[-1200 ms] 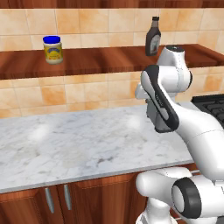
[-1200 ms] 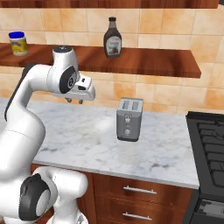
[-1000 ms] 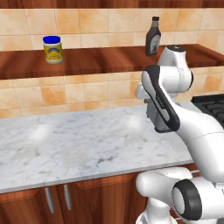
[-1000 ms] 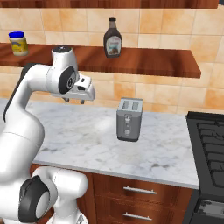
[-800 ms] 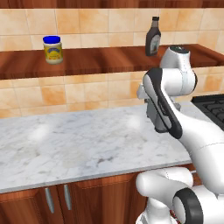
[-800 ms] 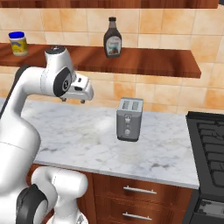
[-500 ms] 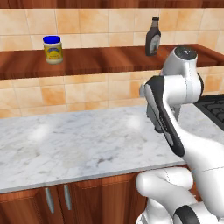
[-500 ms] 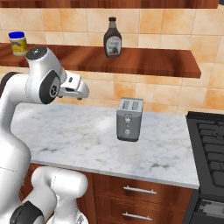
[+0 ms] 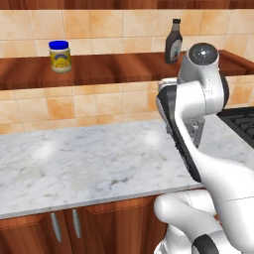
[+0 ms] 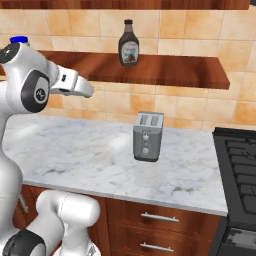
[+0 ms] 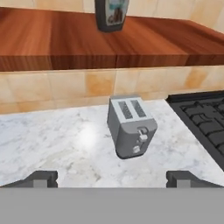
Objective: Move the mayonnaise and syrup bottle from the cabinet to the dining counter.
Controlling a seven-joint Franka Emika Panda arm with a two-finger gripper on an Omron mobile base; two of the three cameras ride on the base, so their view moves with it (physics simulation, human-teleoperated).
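The mayonnaise [image 9: 60,55], a blue-lidded jar, stands at the left of the cabinet [image 9: 114,69], an open dark wood shelf; in the right base view its lid [image 10: 19,39] peeks out behind my arm. The syrup bottle [image 9: 173,47] [image 10: 128,44] stands further right on the shelf, and its lower part [image 11: 111,15] shows at the top of the hand view. My gripper [image 11: 112,178] is open and empty, its fingertips [image 11: 41,178] wide apart. It hangs over the wall counter, below and short of the shelf [image 10: 150,70], facing the bottle. The dining counter is out of view.
A silver toaster [image 10: 147,136] [image 11: 130,127] stands on the marble wall counter [image 9: 89,158] under the syrup bottle. A black stove [image 10: 240,170] [image 11: 201,118] adjoins the counter on the right. Wooden base cupboards [image 9: 99,223] run below.
The jaws have stayed wide open. The arm's upper joints have drawn back toward the base, to the right in the left base view, while the hand stays over the counter. Jar and bottle have not moved.
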